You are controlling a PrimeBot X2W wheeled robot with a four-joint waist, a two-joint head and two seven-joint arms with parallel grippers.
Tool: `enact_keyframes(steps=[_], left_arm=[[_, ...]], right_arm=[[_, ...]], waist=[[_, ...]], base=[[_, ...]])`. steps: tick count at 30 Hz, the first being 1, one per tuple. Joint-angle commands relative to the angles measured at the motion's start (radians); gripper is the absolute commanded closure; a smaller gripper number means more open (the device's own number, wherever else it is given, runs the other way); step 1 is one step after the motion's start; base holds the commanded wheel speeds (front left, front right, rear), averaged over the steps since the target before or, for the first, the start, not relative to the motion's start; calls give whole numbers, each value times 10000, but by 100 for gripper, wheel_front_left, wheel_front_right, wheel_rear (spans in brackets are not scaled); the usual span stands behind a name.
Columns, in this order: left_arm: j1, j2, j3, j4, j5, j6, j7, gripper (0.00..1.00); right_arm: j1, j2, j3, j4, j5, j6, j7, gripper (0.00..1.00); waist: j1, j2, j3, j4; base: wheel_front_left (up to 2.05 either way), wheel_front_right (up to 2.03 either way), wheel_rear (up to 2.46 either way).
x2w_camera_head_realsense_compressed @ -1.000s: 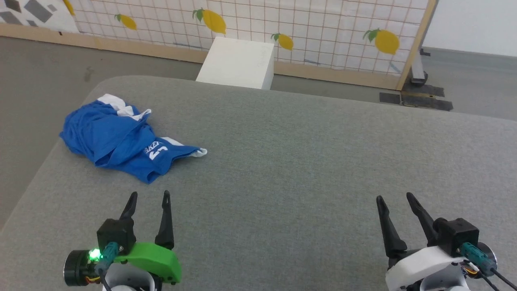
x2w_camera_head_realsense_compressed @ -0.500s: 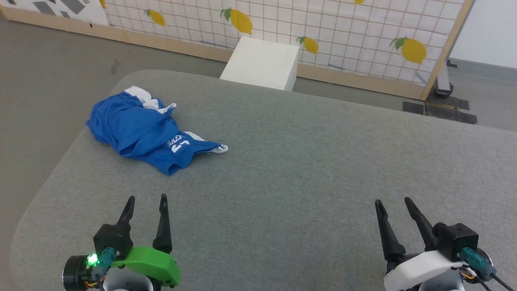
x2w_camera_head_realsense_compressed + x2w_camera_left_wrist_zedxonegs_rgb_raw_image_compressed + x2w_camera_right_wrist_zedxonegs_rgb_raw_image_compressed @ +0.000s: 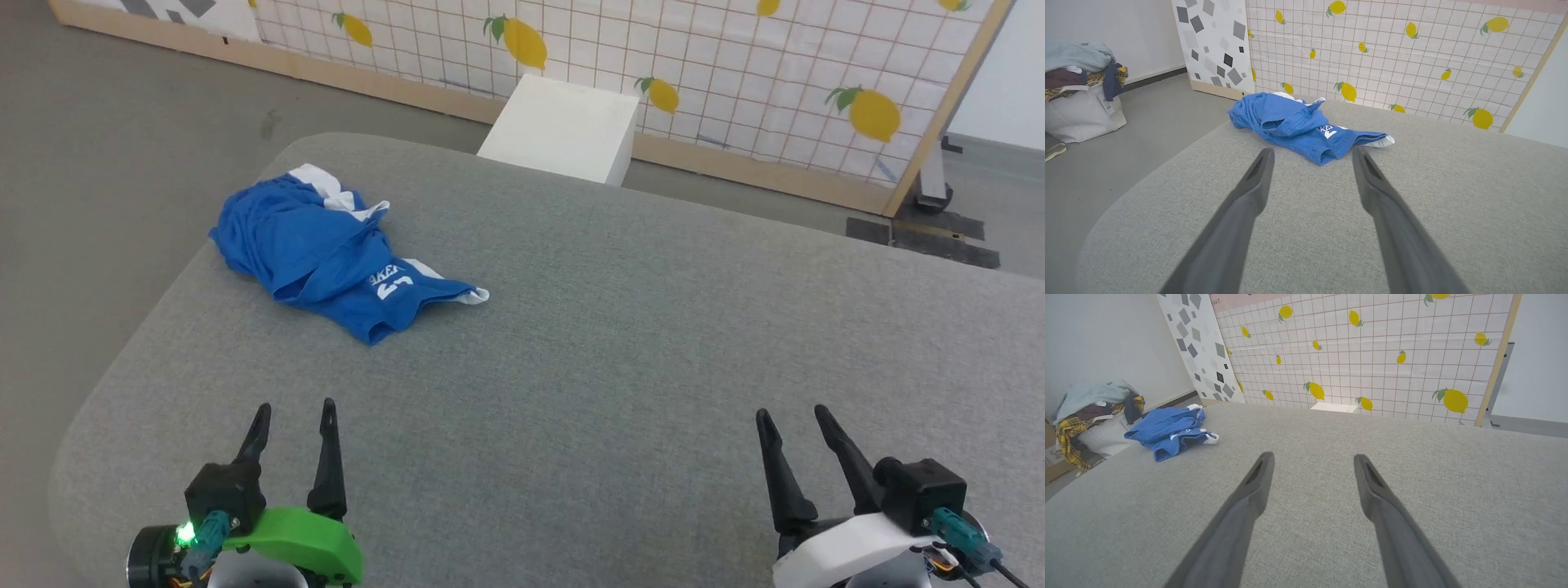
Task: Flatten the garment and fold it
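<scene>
While left gripper (image 3: pixel 295 404) and right gripper (image 3: pixel 790 411) gape empty, garment (image 3: pixel 326 253) sits crumpled on grey table (image 3: pixel 612 367).

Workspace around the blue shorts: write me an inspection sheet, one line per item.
surface: grey fabric-covered table, rounded corners.
job's things: garment, crumpled in a heap near the table's far left corner, not flattened, white print partly showing.
clutter: nothing seen.
grippers: left gripper and right gripper both open, holding nothing, near the table's front edge, apart from the garment.
cables: wrist cables with teal plugs on both arms.
surroundings: lemon-print panel, white box beyond the table, clothes pile to the left.
</scene>
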Motion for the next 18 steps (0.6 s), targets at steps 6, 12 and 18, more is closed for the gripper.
enact_keyframes(steps=[6,12,18], left_arm=[[146,-41,17,130,-170,-54,-221,0],[153,-44,17,212,-244,-80,-344,0],[178,-46,15,301,-317,-119,-471,0]], right_arm=[[112,3,52,174,217,-12,-205,0],[113,3,56,280,296,-13,-328,0],[128,3,85,390,405,-13,-456,0]], waist=[[0,0,48,209],[0,0,81,399],[0,0,89,596]], base=[[0,0,0],[0,0,0],[0,0,0]])
